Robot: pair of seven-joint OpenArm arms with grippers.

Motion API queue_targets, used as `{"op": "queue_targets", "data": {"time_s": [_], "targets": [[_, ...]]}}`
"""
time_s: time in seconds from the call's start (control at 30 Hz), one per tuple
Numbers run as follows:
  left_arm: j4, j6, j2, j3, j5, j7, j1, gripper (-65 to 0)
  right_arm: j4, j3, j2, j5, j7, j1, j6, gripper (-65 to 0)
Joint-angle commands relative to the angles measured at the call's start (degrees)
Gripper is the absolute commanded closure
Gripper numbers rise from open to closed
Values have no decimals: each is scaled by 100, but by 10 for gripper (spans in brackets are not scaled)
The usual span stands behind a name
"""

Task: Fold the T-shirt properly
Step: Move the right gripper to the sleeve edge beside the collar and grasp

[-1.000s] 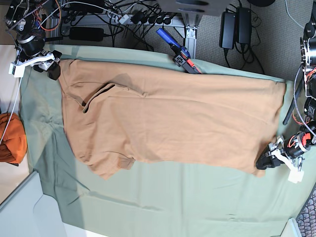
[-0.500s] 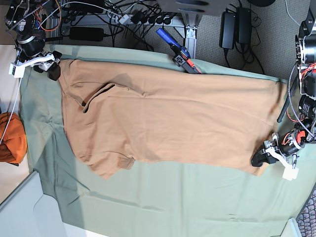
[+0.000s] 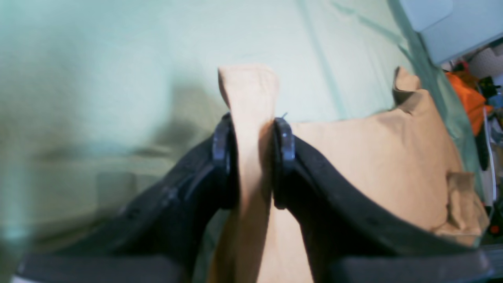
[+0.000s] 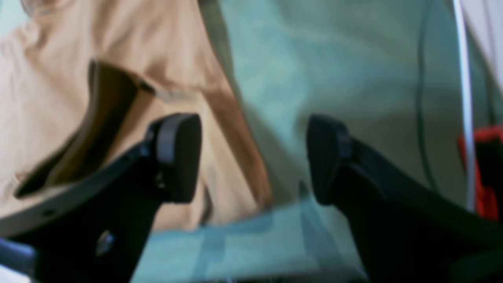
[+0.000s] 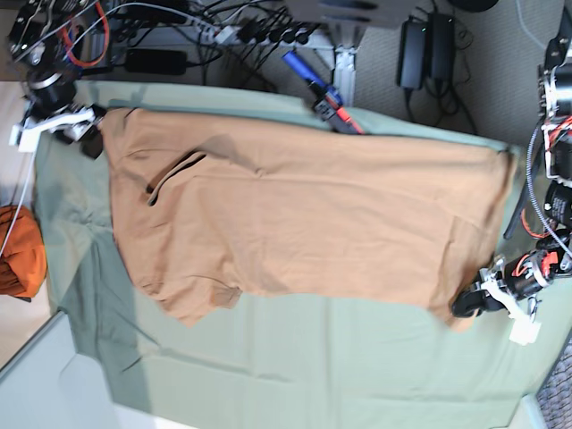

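Where the left wrist view looks down its own arm, the left gripper [image 3: 253,157] has its jaws pinched on a raised fold of the T-shirt [image 3: 377,165], a tan strip standing up between the two dark pads and poking out past their tips. Beyond it the cloth runs away toward the upper right, with the pale green sheet [image 3: 118,59] spread to the left and ahead, and a bright orange bundle [image 3: 467,98] at the far right edge.

From the right wrist view, blurred as it is, the right gripper [image 4: 253,157] holds its jaws wide apart with nothing between them. One pad hangs over the tan cloth near the dark neck opening, the other over bare green sheet; the shirt's edge runs between them. A white cable [image 4: 465,98] and something red sit at the right.

Seen from the base view, the T-shirt lies flat on the sheet-covered table [image 5: 268,375], its long axis running across the picture, neck and sleeves toward the picture's left, hem toward its right. The left gripper grips the lower hem corner at the right; the right gripper stands just off the upper shoulder corner at the left. A blue-and-red tool [image 5: 320,89] lies at the far edge, touching the shirt's upper side. Power bricks and cables crowd the floor beyond.
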Motion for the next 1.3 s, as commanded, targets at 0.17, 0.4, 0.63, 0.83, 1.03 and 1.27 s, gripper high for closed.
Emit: {"op": "queue_targets", "data": {"time_s": [0.17, 0.4, 0.63, 0.83, 1.03, 1.27], "targets": [[92, -111, -83, -28, -103, -92, 72, -88, 96, 59, 221, -35, 146, 356, 535, -418], [92, -111, -83, -28, -76, -94, 111, 0, 87, 59, 531, -186, 168, 894, 531, -418], [94, -111, -83, -28, -37, 63, 114, 0, -356, -2, 603, -229, 190, 1880, 525, -418], [96, -111, -85, -28, -35, 90, 114, 0, -2065, -608, 605, -382, 343, 3193, 525, -418], [98, -111, -85, -28, -37, 87, 114, 0, -3947, -1860, 599, -1062, 992, 4468, 527, -418], [96, -111, -83, -28, -39, -4, 114, 0, -5359, -3025, 551, -1425, 1248, 5438, 632, -418]]}}
